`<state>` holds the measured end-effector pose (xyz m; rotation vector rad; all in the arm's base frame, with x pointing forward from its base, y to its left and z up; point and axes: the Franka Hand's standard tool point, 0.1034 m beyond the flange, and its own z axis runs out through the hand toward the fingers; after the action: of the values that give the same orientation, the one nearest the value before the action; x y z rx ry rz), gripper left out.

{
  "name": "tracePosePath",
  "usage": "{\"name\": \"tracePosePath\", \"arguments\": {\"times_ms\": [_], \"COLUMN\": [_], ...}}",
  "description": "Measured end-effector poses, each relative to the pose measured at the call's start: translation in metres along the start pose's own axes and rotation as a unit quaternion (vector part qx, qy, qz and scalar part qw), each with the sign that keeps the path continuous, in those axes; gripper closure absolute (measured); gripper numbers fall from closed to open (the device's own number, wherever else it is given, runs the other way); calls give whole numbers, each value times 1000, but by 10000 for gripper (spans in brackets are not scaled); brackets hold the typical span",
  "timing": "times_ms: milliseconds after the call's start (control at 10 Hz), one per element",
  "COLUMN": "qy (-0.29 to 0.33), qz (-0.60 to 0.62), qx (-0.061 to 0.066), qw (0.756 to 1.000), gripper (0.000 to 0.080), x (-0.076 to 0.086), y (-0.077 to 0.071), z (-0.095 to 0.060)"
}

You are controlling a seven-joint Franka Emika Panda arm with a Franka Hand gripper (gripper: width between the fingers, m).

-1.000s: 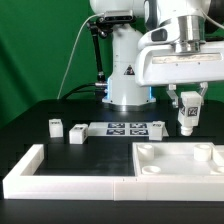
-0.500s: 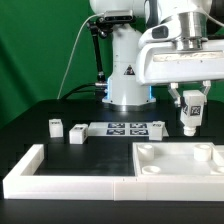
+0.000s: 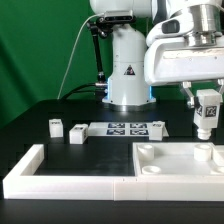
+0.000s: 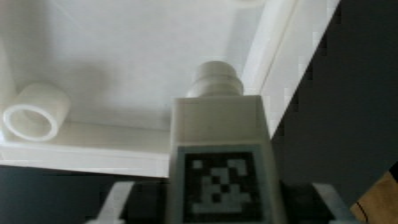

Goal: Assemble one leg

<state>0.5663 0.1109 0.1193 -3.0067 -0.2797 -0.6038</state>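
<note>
While nothing on the exterior view's left is being touched, two small blocks [image 3: 54,126] sit there on the black table [image 3: 30,115], well apart from the arm. Next along lies the marker board [image 3: 125,127], with a third block [image 3: 157,126] just beside its right end. In front, the border wall [image 3: 60,172] runs along the table's near edge and meets the panel [image 3: 180,160], which lies flat at the right.

At the exterior view's far right the gripper [image 3: 207,104] is clamped on the leg [image 3: 206,124], jaws narrowed onto its sides. The leg hangs upright, long axis vertical, its tag [image 3: 208,110] facing the camera. It is above the panel's near right corner and apart from it, with a corner hole [image 3: 206,152] just below.

The wrist view looks down the leg's length: its peg [image 4: 214,78] points at the panel's white face, while a round hole [image 4: 36,112] stands off to one side of the peg, not beneath it. Whether that is the same hole I cannot tell. In my judgement the coming move turns on this sideways offset: the peg must come over a hole, with the leg kept vertical, before going down.
</note>
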Motion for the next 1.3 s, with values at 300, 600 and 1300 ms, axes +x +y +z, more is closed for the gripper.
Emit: {"name": "tracePosePath", "arguments": {"times_ms": [300, 600, 1300], "qy": [5, 4, 12], "qz": [-6, -6, -3], "qx": [0, 0, -1], "qw": [1000, 1000, 1000], "gripper": [509, 509, 508], "x": [10, 10, 34], "y": [1, 1, 8], "z": [7, 7, 34]}}
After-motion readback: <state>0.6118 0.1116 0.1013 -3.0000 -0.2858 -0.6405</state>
